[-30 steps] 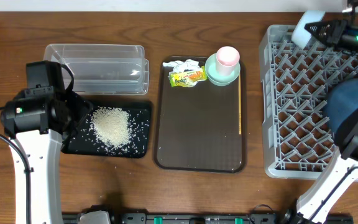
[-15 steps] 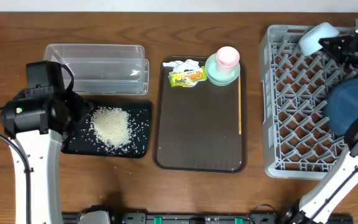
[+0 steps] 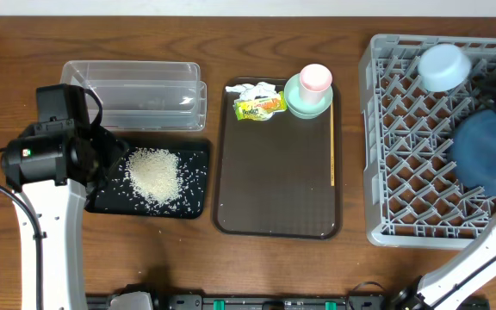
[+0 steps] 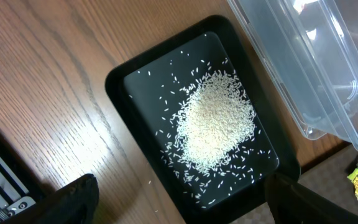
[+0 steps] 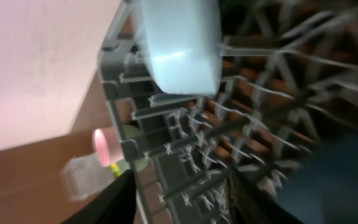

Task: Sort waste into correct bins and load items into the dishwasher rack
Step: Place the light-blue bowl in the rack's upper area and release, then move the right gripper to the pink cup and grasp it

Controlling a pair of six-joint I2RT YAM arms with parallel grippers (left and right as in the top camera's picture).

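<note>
Overhead, rice (image 3: pixel 153 175) in black tray (image 3: pixel 194 205)

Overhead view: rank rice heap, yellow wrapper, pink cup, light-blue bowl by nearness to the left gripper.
From the left gripper:
1. rice heap, just beside it.
2. yellow wrapper, mid-table.
3. pink cup, beyond the wrapper.
4. light-blue bowl, far right, in the rack.

Small light-blue bowl (image 3: pixel 443 67) sits at the far edge of the big grey pegged plastic rack (image 3: pixel 373 138); large dark-blue bowl (image 3: pixel 485 155) at its right.
</note>
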